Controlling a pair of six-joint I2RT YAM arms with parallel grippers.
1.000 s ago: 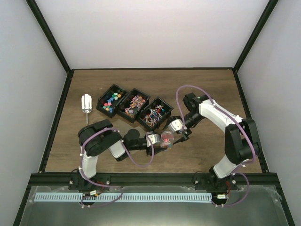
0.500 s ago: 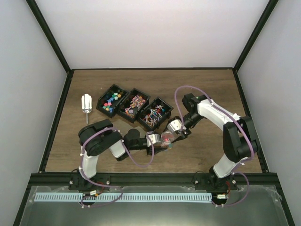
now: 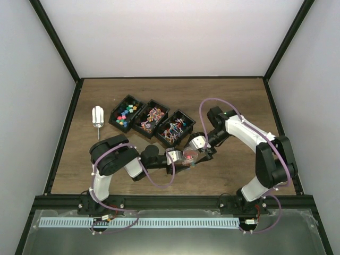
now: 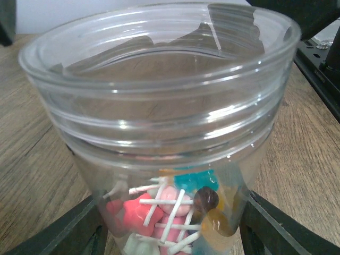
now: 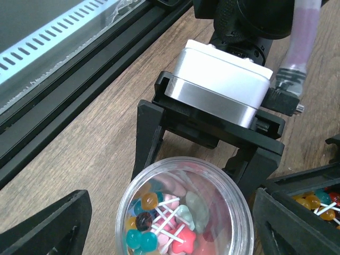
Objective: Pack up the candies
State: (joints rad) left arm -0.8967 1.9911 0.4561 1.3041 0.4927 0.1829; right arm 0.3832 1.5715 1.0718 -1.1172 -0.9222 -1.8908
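Gripping a clear jar (image 3: 189, 155) low on its sides, the left gripper (image 3: 184, 158) has both fingers (image 4: 79, 231) pressed against the glass. This is about midway along the table (image 3: 175, 93), nearer its front edge. Some candies (image 5: 159, 218) lie in the jar's bottom: pink, blue and amber, with white sticks. The right gripper (image 3: 202, 152) hangs just over the jar's mouth, its fingers (image 5: 48, 223) spread wide and touching nothing. More candies fill three black bins (image 3: 151, 119) running diagonally toward the far left corner. A silver scoop (image 3: 97, 118) lies by the left edge.

Clear glossy jar (image 4: 159, 106); matt grained wood table (image 4: 32, 159); glossy candies (image 5: 159, 223).
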